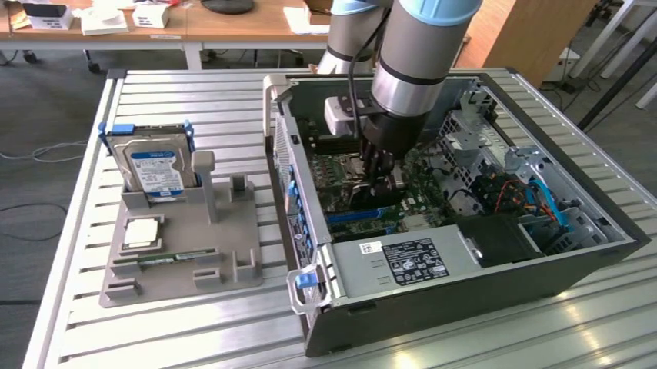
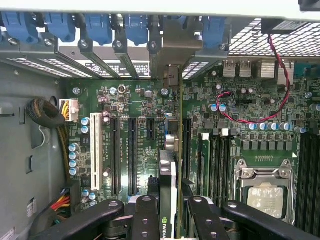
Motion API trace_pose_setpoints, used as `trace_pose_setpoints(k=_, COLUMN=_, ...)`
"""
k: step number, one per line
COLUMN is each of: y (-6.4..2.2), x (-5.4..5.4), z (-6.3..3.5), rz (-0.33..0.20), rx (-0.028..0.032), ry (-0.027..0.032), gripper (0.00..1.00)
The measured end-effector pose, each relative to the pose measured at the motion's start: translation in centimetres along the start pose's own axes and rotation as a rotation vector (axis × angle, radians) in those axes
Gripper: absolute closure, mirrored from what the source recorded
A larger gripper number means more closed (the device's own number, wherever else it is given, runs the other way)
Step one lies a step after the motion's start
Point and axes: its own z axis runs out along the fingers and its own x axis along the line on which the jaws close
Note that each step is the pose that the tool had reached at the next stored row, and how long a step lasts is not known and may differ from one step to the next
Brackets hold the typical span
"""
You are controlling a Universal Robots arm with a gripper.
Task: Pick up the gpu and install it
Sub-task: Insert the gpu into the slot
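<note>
The gripper (image 2: 172, 207) pinches the gpu (image 2: 167, 170) edge-on over the motherboard (image 2: 240, 115), its bracket (image 2: 172, 47) at the case (image 1: 462, 307) wall, likely so it seats straight.

Matt dark gpu (image 2: 167, 175); ribbed bare-metal table (image 1: 154, 338)

The graphics card (image 2: 168, 175) is black with a green edge and a small green-and-white logo; its bracket (image 2: 172, 45) is silvery. The gripper (image 2: 172, 200) has matt black fingers (image 2: 147, 212). The motherboard (image 2: 135, 100) is dark green, dotted with silver-blue capacitors, with black slots and one white slot (image 2: 94, 150). Blue clips (image 2: 97, 25) run in a row. A red wire (image 2: 286, 92) loops across. The hard drive (image 1: 154, 165) is silver with a blue-and-white label, on a plain grey stand (image 1: 185, 254). The table (image 1: 154, 100) is pale silver, striped by ribs.
</note>
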Motion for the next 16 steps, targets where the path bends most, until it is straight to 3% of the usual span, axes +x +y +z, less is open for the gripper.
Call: trace_pose_setpoints(k=16, y=0.07, x=0.01, z=0.26, rz=0.000, rx=-0.0002, ry=0.0002, gripper=0.73)
